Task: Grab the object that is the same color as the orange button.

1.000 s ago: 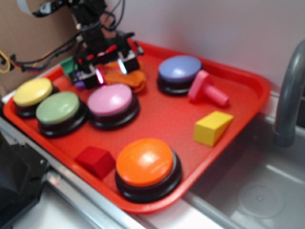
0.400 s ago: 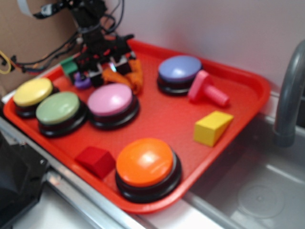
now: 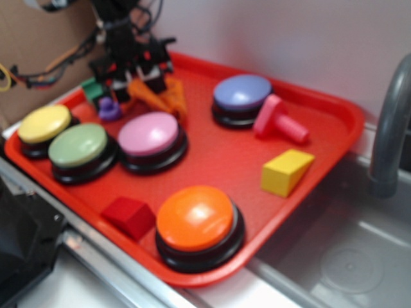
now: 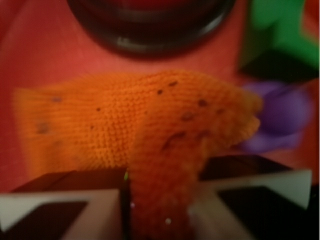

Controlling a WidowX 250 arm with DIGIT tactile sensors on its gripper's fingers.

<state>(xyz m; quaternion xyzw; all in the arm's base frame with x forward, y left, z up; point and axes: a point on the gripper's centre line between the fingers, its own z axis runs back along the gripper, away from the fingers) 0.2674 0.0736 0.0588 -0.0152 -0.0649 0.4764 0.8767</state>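
Observation:
The small orange knitted cloth [image 3: 159,94] hangs from my gripper [image 3: 144,82] at the back left of the red tray [image 3: 334,109], lifted above the tray floor behind the pink button [image 3: 149,133]. In the wrist view the cloth [image 4: 130,130] fills the middle, and a fold of it is pinched between the two fingers of my gripper [image 4: 159,205], which is shut on it. The big orange dome button [image 3: 196,218] on its black base sits at the tray's front edge, far from the gripper.
On the tray are yellow [image 3: 43,123], green [image 3: 78,145] and blue [image 3: 242,92] buttons, a red block [image 3: 130,214], a yellow wedge [image 3: 284,170], a pink peg [image 3: 277,120], a purple piece [image 3: 109,108] and a green block [image 3: 94,88]. A grey tap [image 3: 392,128] and sink stand to the right.
My gripper has risen and pulled back slightly, lifting the orange cloth off the tray; the cloth now hangs stretched below the fingers. The purple piece is now uncovered.

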